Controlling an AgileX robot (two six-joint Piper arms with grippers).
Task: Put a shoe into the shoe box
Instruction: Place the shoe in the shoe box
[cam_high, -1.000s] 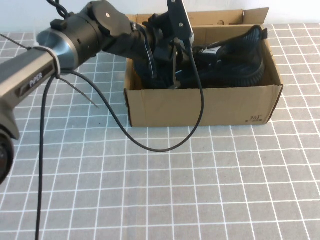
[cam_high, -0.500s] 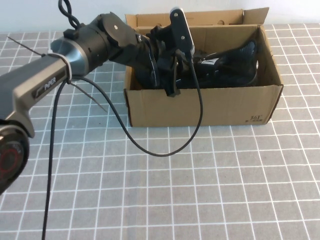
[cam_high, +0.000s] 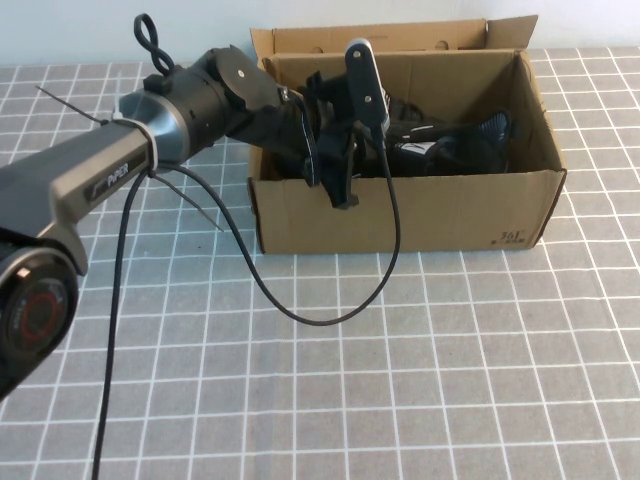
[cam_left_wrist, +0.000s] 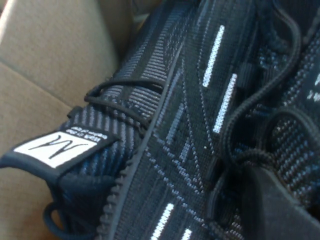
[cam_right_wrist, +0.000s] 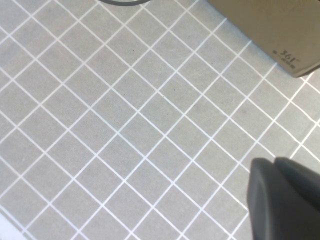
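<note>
Sneaker (cam_high: 440, 150) lay inside the shoe box (cam_high: 420, 215), its long axis running along the box's length, toe end toward the end wall that carries the small print at its front corner. The left gripper (cam_high: 335, 150) reached over the opposite end of the box, down among the black knit at the heel end of the shoe. Its fingers were closed, and the wrist camera showed close knit, laces, white dashes and the white tongue tag (cam_left_wrist: 55, 148) against the cardboard wall. More black knit filled that wrist view beside the tagged shoe, seemingly its pair.

The left arm was plainly the nearer one, already over the box. The right gripper (cam_right_wrist: 285, 197) hung above bare gridded mat (cam_right_wrist: 125, 125) in front of the box, off its printed corner, well apart from the shoe, with only a dark part of it showing, so its opening could not be told.

Judged from this, the shoe was already in the box, and any coming move turned on opening the left gripper.
</note>
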